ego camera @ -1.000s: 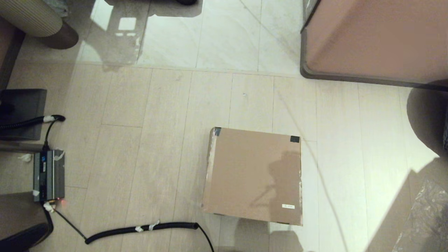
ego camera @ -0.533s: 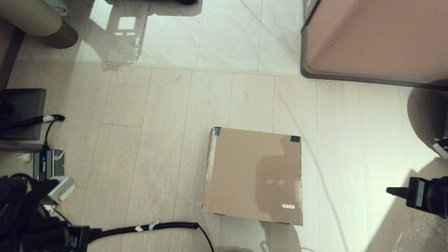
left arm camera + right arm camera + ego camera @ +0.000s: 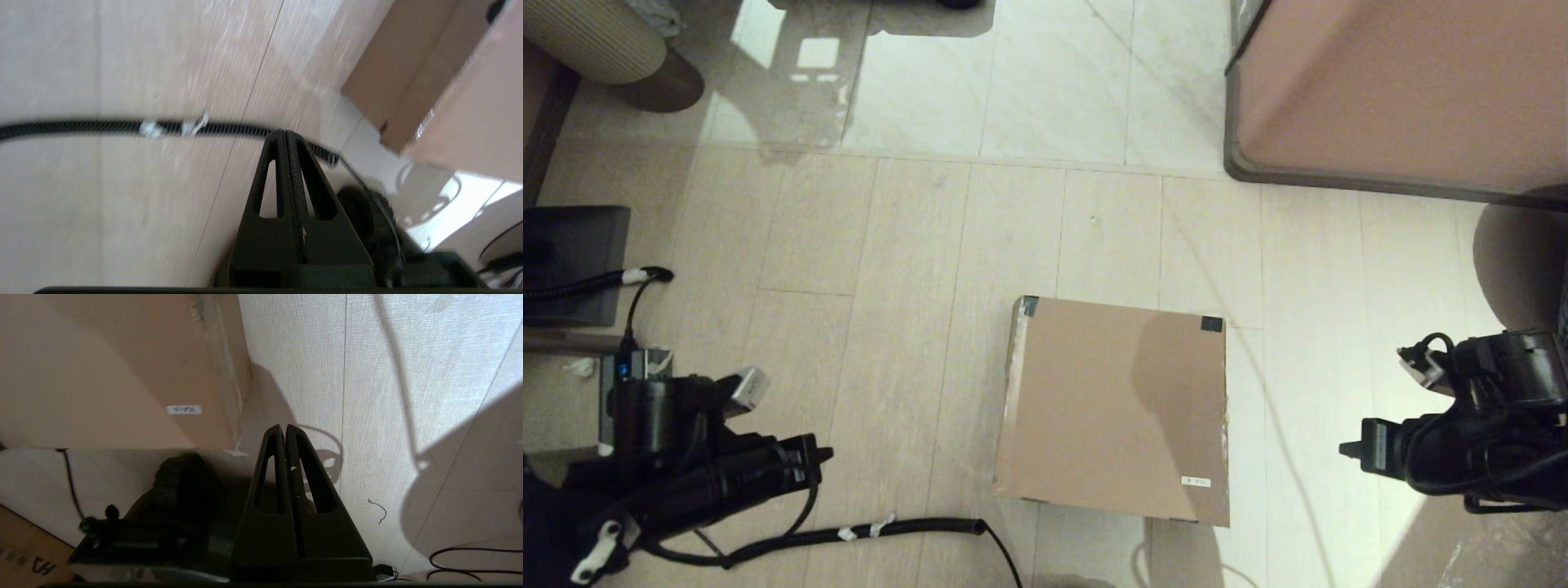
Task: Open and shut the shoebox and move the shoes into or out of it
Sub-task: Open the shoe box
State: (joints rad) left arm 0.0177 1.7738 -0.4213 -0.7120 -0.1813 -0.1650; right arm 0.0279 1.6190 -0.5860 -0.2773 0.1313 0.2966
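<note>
The brown cardboard shoebox (image 3: 1115, 404) lies on the floor with its lid down, dark tape on two far corners and a small white label (image 3: 1195, 482) near its front right corner. It also shows in the left wrist view as the shoebox (image 3: 441, 81) and in the right wrist view as the shoebox (image 3: 110, 371). The shoes are out of view. My left gripper (image 3: 823, 454) (image 3: 285, 132) hovers left of the box, shut and empty. My right gripper (image 3: 1346, 449) (image 3: 284, 428) hovers right of the box, shut and empty.
A black corrugated cable (image 3: 849, 535) runs across the floor in front of the box's left side. A grey electronics unit (image 3: 621, 371) and a dark block (image 3: 572, 261) sit at the far left. A large pinkish-brown cabinet (image 3: 1405, 90) stands at the back right.
Both arms have come into view from the bottom corners and moved inward toward the box's sides. The box has not moved and its lid stays down.
</note>
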